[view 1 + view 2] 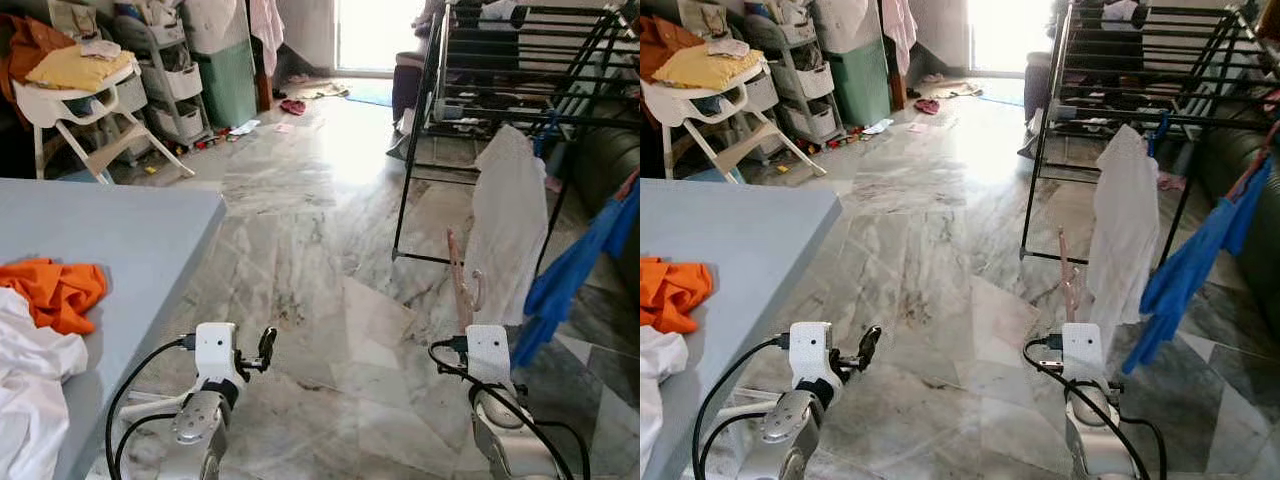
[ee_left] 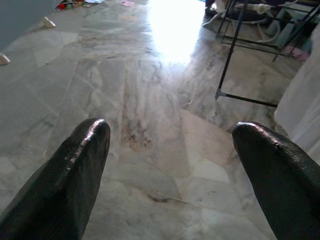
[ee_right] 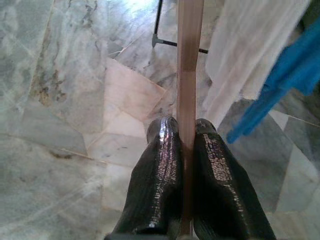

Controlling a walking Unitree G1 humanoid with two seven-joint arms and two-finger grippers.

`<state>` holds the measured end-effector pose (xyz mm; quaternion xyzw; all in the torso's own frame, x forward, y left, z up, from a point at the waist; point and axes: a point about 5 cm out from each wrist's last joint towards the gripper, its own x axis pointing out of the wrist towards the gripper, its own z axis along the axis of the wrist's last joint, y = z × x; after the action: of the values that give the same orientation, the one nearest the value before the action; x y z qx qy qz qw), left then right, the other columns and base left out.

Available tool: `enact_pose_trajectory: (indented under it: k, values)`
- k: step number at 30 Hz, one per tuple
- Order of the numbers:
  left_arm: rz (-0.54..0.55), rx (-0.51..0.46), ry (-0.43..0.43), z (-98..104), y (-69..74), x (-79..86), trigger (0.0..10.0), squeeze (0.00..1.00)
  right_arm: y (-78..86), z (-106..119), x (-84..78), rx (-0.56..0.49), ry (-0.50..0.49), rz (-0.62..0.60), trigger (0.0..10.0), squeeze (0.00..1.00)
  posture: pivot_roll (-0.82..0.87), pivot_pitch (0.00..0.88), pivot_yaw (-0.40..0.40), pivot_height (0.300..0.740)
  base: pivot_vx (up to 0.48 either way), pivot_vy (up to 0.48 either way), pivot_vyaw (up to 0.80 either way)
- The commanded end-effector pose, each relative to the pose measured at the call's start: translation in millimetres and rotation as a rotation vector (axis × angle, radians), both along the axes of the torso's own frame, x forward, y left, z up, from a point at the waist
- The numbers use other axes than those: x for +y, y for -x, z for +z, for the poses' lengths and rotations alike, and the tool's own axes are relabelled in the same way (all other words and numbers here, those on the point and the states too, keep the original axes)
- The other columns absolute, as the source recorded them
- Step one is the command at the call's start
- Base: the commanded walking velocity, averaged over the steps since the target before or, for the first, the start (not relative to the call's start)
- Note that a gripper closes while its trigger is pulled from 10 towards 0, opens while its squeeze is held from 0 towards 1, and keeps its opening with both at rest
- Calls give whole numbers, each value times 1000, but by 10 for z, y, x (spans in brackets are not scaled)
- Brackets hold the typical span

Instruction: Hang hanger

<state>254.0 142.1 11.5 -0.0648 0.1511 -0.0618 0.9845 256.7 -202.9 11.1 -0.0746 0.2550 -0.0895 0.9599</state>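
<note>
Where my right hand (image 3: pixel 184 131) sits lower right, it is clamped on the pinkish hanger (image 3: pixel 189 60) — left hand (image 2: pixel 170 145), lower left, fingers apart; drying rack (image 1: pixel 520 70) upper right.

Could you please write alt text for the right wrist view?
The right gripper is shut on a thin pinkish hanger above a marble floor, with a white garment and a blue garment hanging ahead.
</note>
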Motion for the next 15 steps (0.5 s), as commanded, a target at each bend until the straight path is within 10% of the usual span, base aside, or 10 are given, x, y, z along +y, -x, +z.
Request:
enact_pose_trajectory:
  k: [1, 7, 15]
  values:
    - [-17, 2, -1, -8, -22, -30, 10000, 0, -69, 61, -14, -20, 2, 1, 10000, 0, -92, 0, 41, 740, 364, 0, 0]
    - [-44, -2, -3, -3, -37, -84, 10000, 0, -112, 74, -53, -17, 7, -15, 10000, 0, -82, 0, 30, 740, 368, 0, 0]
    - [-36, -8, 0, 8, -77, -94, 10000, 0, -183, 95, -22, -20, -1, -1, 10000, 0, -74, 0, 24, 740, 377, 0, -800]
